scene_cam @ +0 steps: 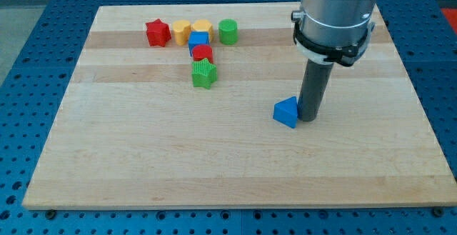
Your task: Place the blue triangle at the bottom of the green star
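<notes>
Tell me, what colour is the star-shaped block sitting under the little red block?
Green. The green star shows clearly in the camera view, the only view there is.

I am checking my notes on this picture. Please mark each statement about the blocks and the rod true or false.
1. My tip is next to the blue triangle, on its right in the view. True.
2. The blue triangle already lies just below the green star. False: it lies far toward the view's right, apart from the star.
3. A red star lies at the left end of the block group. True.
4. The green cylinder lies near the view's bottom. False: it is near the top.
</notes>
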Controlling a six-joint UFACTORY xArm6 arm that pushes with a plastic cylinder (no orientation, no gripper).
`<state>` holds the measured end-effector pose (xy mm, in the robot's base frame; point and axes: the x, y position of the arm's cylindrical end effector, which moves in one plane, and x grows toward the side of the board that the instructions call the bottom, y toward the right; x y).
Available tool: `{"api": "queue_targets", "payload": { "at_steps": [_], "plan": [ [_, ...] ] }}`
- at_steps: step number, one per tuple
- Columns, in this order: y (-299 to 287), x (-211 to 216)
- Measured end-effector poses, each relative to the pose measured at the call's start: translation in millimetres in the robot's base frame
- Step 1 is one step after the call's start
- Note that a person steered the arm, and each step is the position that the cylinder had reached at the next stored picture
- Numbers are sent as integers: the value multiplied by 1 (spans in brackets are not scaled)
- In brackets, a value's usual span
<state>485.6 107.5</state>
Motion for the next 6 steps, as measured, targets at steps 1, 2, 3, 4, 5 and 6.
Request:
{"api": "queue_targets", "payload": {
  "at_steps": [1,2,3,4,5,6],
  "plan": [
    [0,8],
    [-15,8],
    [-52,-5],
    [-91,-19],
    [-130,-31],
    [-151,-34]
  ]
}}
